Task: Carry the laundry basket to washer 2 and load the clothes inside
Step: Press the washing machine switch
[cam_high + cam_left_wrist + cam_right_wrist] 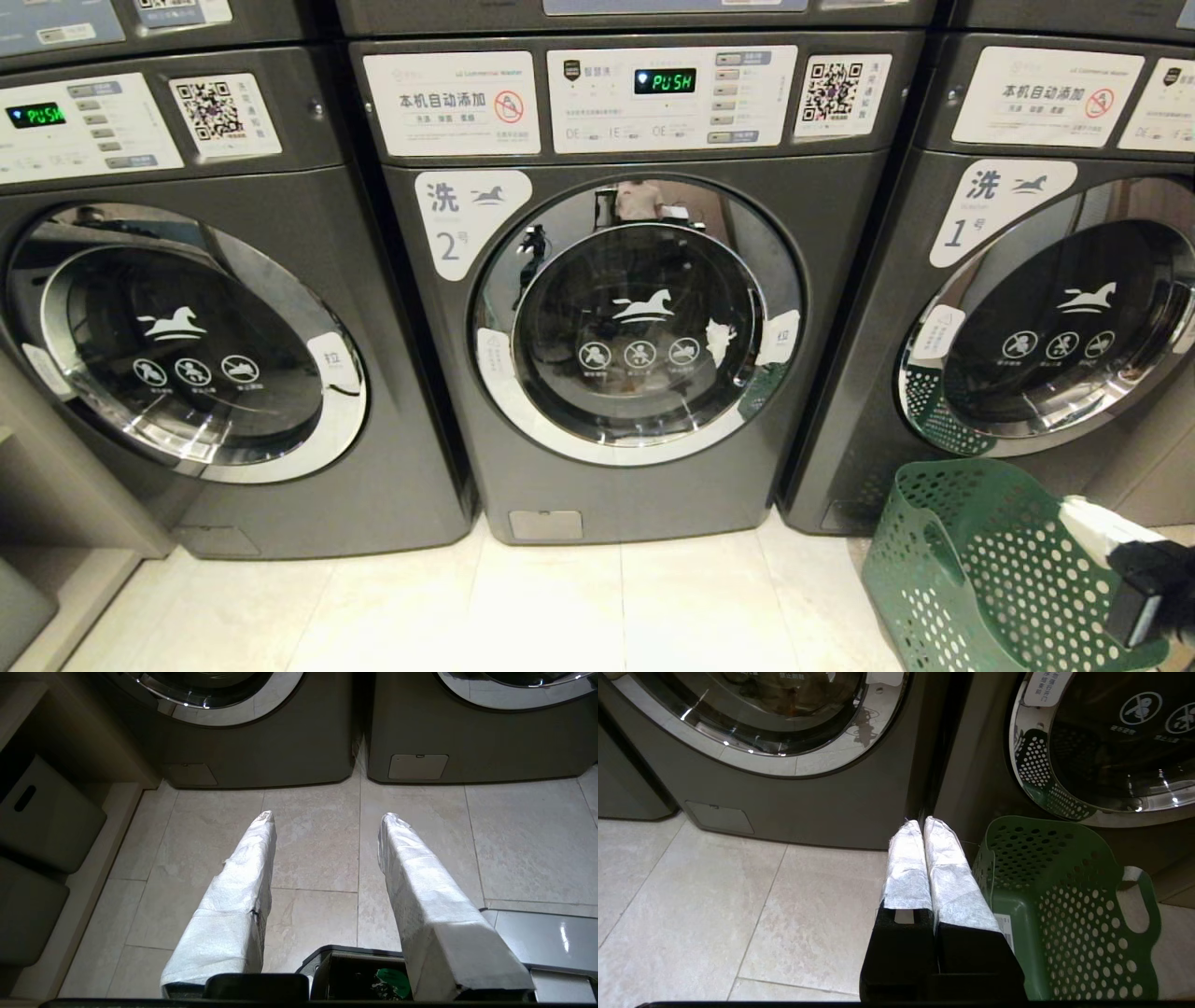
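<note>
Right of washer 2 [616, 308], the laundry basket [971, 569] stands on the floor before washer 1, looking empty. Door's shut: you leave it so. Right gripper [923, 826] pinched closed beside the basket; left gripper [327, 817] parted, empty.

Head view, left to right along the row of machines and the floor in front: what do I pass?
Unnumbered washer → washer 2 → washer 1 → laundry basket on the floor → right gripper, shut, at the basket's right side.
</note>
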Robot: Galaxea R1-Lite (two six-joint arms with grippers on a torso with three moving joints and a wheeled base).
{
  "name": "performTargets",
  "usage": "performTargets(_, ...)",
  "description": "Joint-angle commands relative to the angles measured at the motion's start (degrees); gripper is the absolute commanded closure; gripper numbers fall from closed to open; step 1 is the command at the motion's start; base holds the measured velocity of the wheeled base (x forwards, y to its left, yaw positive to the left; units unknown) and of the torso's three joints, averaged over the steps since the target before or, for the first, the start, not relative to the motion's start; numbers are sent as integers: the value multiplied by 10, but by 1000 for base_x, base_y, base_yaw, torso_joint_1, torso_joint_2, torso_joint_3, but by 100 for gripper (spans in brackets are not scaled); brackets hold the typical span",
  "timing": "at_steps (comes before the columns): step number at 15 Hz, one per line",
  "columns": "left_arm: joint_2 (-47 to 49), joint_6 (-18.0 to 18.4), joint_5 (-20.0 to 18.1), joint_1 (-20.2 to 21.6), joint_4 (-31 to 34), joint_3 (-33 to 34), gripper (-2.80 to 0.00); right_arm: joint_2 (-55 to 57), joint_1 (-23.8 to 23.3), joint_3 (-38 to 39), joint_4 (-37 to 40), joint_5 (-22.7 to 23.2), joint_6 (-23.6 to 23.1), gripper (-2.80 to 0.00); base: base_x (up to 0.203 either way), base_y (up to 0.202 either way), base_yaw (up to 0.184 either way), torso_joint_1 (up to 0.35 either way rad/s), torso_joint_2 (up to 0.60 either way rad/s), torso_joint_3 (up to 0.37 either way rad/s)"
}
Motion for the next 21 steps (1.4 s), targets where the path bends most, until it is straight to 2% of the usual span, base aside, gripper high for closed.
performTargets(1, -74, -3, 6, -2, -6, 46, 0, -202, -3, 19, 153, 1, -2, 0, 0, 0, 0, 0, 0, 0)
performTargets(2, -72, -10, 6, -3, -36, 70, 0, -282, -3, 15, 247, 1, -3, 0, 0, 0, 0, 0, 0, 0)
performTargets(4, -71, -26, 0, -4, -150, 124, 0, -416, 3, -5, 456, 1, -6, 0, 0, 0, 0, 0, 0, 0)
performTargets(5, -70, -31, -1, -4, -208, 163, 0, -461, 10, -7, 497, 2, -8, 0, 0, 0, 0, 0, 0, 0)
performTargets(7, -70, -33, -6, -4, -319, 259, 0, -539, 50, -10, 530, 5, -22, 0, 0, 0, 0, 0, 0, 0)
performTargets(8, -70, -31, -16, -4, -380, 303, 0, -575, 62, -11, 540, 7, -29, 0, 0, 0, 0, 0, 0, 0)
performTargets(9, -70, -27, -44, -4, -436, 330, 0, -616, 65, -12, 547, 7, -31, 0, 0, 0, 0, 0, 0, 0)
performTargets(10, -70, -15, -89, -4, -457, 348, 0, -652, 67, -13, 552, 6, -32, 0, 0, 0, 0, 0, 0, 0)
performTargets(11, -70, 1, -119, -4, -462, 357, 0, -669, 69, -9, 541, -6, -33, 0, 0, 0, 0, 0, 0, 0)
performTargets(12, -70, 5, -127, -4, -460, 358, 0, -668, 70, 5, 511, -42, -34, 0, 0, 0, 0, 0, 0, 0)
performTargets(13, -70, 1, -123, -4, -447, 358, 0, -667, 71, 16, 506, -84, -28, 0, 0, 0, 0, 0, 0, 0)
performTargets(15, -68, -38, -104, -4, -440, 357, 0, -666, 71, 19, 539, -109, 33, 0, 0, 0, 0, 0, 0, 0)
performTargets(19, -70, -26, -114, -5, -440, 357, 0, -666, 71, 8, 568, -90, 18, 0, 0, 0, 0, 0, 0, 0)
performTargets(21, -70, -30, -112, -5, -444, 358, 0, -666, 71, 10, 565, -94, 31, 0, 0, 0, 0, 0, 0, 0)
